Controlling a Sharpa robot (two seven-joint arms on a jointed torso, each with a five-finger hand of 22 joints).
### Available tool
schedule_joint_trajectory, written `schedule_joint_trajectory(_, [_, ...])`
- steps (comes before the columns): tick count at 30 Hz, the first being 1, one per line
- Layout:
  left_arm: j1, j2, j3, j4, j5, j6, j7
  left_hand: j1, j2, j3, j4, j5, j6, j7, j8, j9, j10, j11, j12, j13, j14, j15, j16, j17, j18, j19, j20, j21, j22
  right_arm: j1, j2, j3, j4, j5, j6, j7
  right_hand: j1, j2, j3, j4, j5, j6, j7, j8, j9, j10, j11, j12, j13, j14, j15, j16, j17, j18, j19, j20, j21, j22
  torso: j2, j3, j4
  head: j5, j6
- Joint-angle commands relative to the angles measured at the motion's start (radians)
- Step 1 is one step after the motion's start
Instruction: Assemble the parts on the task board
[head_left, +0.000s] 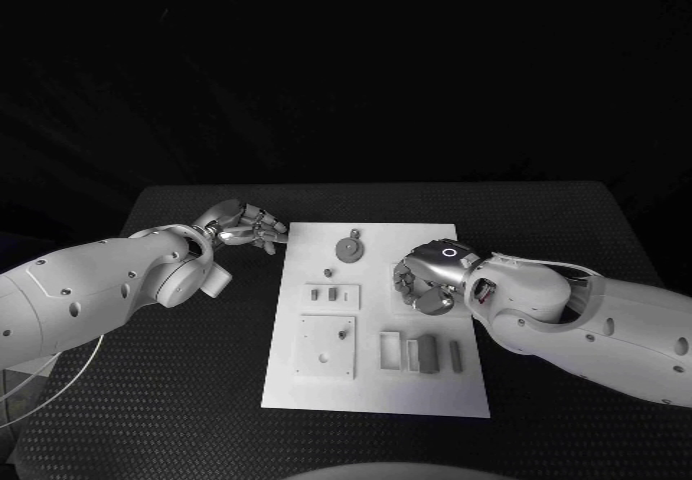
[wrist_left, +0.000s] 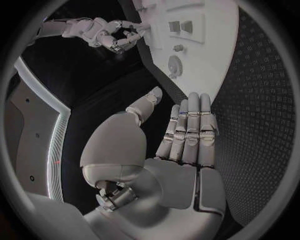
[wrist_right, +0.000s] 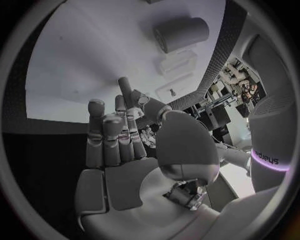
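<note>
The flat white rectangular task board (head_left: 378, 395) lies mid-table on the black textured table (head_left: 577, 215). Small grey parts sit on it: a round disc (head_left: 351, 247) toward twelve o'clock, upright blocks (head_left: 421, 353) toward five. The silver left hand (head_left: 248, 228) hovers off the board's ten o'clock corner, fingers apart and empty. The silver right hand (head_left: 430, 277) hangs over the board's three o'clock edge, fingers curled; whether they pinch anything I cannot tell.

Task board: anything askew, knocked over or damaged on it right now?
Nothing stands out. The task board lies flat on the black table, with the grey parts seated or lying on it, none visibly tipped or broken. The left robot hand hangs off the board's edge; the right robot hand hovers over it, the left one empty.
</note>
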Motion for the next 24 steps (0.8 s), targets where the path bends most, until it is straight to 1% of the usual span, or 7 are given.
schedule_joint_trajectory(1, [0.001, 0.002, 0.001, 0.001, 0.002, 0.012, 0.008, -0.01, 0.003, -0.003, 0.005, -0.003, -0.002, 0.006, -0.003, -0.001, -0.004, 0.003, 0.003, -0.001, 0.001, 0.005, -0.006, 0.002, -0.002, -0.009, -0.001, 0.004, -0.001, -0.001, 0.002, 0.0, 0.021, -0.029, -0.032, 0.006, -0.001, 0.005, 0.006, -0.001, 0.002, 0.009, 0.0, 0.007, 0.005, 0.049, -0.021, 0.005, 0.0, -0.003, -0.01, 0.005, 0.0, 0.048, 0.017, -0.011, 0.006, 0.02, 0.0, 0.0, -0.0002, 0.002, 0.002])
schedule_joint_trajectory(7, [0.001, 0.002, 0.001, 0.001, 0.002, 0.012, 0.008, -0.01, 0.002, -0.002, 0.004, -0.003, -0.002, 0.006, -0.003, -0.001, -0.004, 0.002, 0.003, -0.002, 0.001, 0.005, -0.007, 0.002, -0.002, -0.009, -0.001, 0.004, -0.001, -0.001, -0.001, 0.014, 0.045, -0.04, -0.042, 0.001, -0.001, 0.002, 0.008, -0.001, 0.002, 0.013, -0.002, 0.009, 0.006, 0.053, -0.023, 0.005, 0.003, -0.001, -0.012, 0.005, 0.0, 0.048, 0.02, -0.012, 0.007, 0.02, 0.0, -0.0004, 0.0004, 0.006, 0.003])
schedule_joint_trajectory(10, [0.001, 0.003, 0.001, -0.001, 0.002, 0.012, 0.009, -0.009, 0.002, -0.002, 0.004, -0.003, -0.002, 0.006, -0.004, -0.001, -0.004, 0.003, 0.003, -0.002, 0.001, 0.005, -0.007, 0.002, -0.002, -0.009, -0.001, 0.004, -0.001, -0.001, 0.005, 0.036, 0.064, -0.04, -0.052, 0.006, -0.001, 0.0, 0.009, -0.002, 0.002, 0.014, -0.002, 0.009, 0.006, 0.055, -0.023, 0.005, 0.004, 0.0, -0.013, 0.005, 0.0, 0.048, 0.021, -0.013, 0.008, 0.02, 0.0, -0.0004, -0.0003, 0.007, 0.003])
schedule_joint_trajectory(12, [0.001, 0.004, 0.001, -0.002, 0.002, 0.012, 0.01, -0.009, 0.002, -0.002, 0.004, -0.003, -0.002, 0.006, -0.004, -0.001, -0.005, 0.003, 0.003, -0.002, 0.001, 0.005, -0.007, 0.003, -0.002, -0.009, -0.001, 0.004, -0.001, -0.001, 0.008, 0.042, 0.076, -0.037, -0.054, 0.007, -0.001, 0.0, 0.01, -0.002, 0.002, 0.015, -0.003, 0.01, 0.007, 0.056, -0.024, 0.005, 0.004, 0.0, -0.013, 0.006, 0.0, 0.048, 0.022, -0.013, 0.008, 0.02, 0.0, -0.0004, 0.0002, 0.009, 0.004])
schedule_joint_trajectory(19, [0.001, 0.008, 0.001, -0.005, 0.002, 0.012, 0.01, -0.009, 0.003, -0.002, 0.005, -0.003, -0.003, 0.006, -0.004, -0.001, -0.005, 0.003, 0.003, -0.002, 0.001, 0.005, -0.008, 0.004, -0.002, -0.009, -0.001, 0.004, -0.002, -0.004, 0.069, 0.043, 0.095, -0.015, -0.061, 0.026, -0.001, -0.001, 0.011, -0.001, 0.002, 0.016, -0.003, 0.01, 0.007, 0.057, -0.025, 0.005, 0.006, 0.001, -0.014, 0.006, 0.0, 0.048, 0.023, -0.014, 0.009, 0.02, 0.0, -0.0014, 0.0001, 0.023, 0.003])
schedule_joint_trajectory(21, [0.001, 0.012, 0.001, -0.008, 0.002, 0.011, 0.011, -0.009, 0.003, -0.002, 0.005, -0.003, -0.003, 0.006, -0.004, -0.001, -0.005, 0.003, 0.003, -0.002, 0.001, 0.005, -0.008, 0.004, -0.002, -0.009, -0.001, 0.004, -0.002, -0.012, 0.091, 0.043, 0.097, -0.014, -0.061, 0.03, -0.001, 0.0, 0.012, -0.001, 0.002, 0.016, -0.003, 0.01, 0.007, 0.057, -0.025, 0.004, 0.006, 0.001, -0.014, 0.006, 0.0, 0.048, 0.023, -0.014, 0.009, 0.02, 0.0, 0.0005, 0.0004, 0.029, 0.001])
schedule_joint_trajectory(24, [0.001, 0.013, 0.001, -0.005, 0.002, 0.012, 0.011, -0.009, 0.003, -0.002, 0.005, -0.003, -0.003, 0.006, -0.004, -0.001, -0.005, 0.003, 0.003, -0.002, 0.002, 0.005, -0.008, 0.004, -0.002, -0.009, -0.001, 0.004, -0.002, -0.026, 0.124, 0.042, 0.093, -0.014, -0.063, 0.035, -0.001, 0.0, 0.012, -0.001, 0.002, 0.016, -0.003, 0.01, 0.007, 0.057, -0.025, 0.004, 0.006, 0.001, -0.014, 0.005, 0.0, 0.048, 0.023, -0.014, 0.009, 0.02, 0.0, -0.0006, 0.002, 0.034, -0.001])
